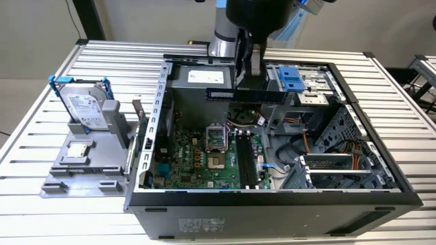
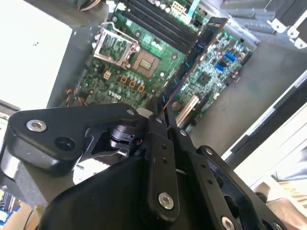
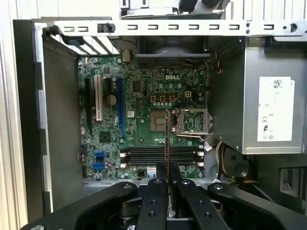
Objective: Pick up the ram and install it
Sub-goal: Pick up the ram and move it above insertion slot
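My gripper (image 1: 248,84) hangs over an open computer case (image 1: 272,196) that lies on its side on a table (image 1: 102,56) of ribbed aluminium slats. The fingers are nearly closed and pinch the ram (image 1: 245,95) between them near the middle of its length. The stick is level and clear of everything below it. It lies crosswise to the long black memory slots (image 1: 246,161) on the green motherboard (image 1: 197,158), so it is not seated. In the first wrist view I look down the ram (image 3: 167,139) edge-on from my gripper (image 3: 169,179). Its thin line runs across the memory slots (image 3: 160,155) and along the side of the processor socket (image 3: 158,120). The silver power supply (image 3: 268,105) stands at the side of the case in that view. In the second wrist view the ram (image 2: 196,52) slants away from my gripper (image 2: 160,112) above the motherboard (image 2: 115,81). At the exterior view's left, a hard drive (image 1: 85,107) in a blue bracket stands upright in a grey fixture (image 1: 89,158) on the slats, well apart from me. A blue drive bracket (image 1: 293,79) sits inside the case near the ram's far end. Around the table there is pale wall and floor, and a dark post (image 1: 89,20) rises behind the far corner. The corner of a second slatted table (image 1: 426,66) shows at the exterior view's right.
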Robot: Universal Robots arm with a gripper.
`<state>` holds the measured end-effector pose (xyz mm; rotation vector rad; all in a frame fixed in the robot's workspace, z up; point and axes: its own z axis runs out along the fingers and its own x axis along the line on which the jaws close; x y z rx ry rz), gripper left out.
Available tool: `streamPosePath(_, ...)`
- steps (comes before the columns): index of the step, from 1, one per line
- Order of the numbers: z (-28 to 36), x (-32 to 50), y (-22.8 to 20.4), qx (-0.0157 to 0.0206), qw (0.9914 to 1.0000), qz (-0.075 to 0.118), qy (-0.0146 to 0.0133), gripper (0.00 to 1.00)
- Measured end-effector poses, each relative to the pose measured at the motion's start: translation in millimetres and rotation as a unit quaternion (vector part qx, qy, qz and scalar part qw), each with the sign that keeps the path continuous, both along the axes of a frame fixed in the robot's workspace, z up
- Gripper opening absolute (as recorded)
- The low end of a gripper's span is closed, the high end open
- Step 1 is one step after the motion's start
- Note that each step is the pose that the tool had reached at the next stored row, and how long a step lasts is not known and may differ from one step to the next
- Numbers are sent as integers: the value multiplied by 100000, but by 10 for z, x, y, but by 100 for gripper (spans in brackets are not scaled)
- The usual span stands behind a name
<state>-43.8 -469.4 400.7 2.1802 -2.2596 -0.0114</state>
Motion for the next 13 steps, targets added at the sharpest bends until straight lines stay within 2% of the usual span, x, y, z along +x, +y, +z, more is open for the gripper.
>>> streamPosePath(5,0,151,25,-6,100000,-1,2,0)
streamPosePath(13,0,399,31,-5,100000,3,-1,0)
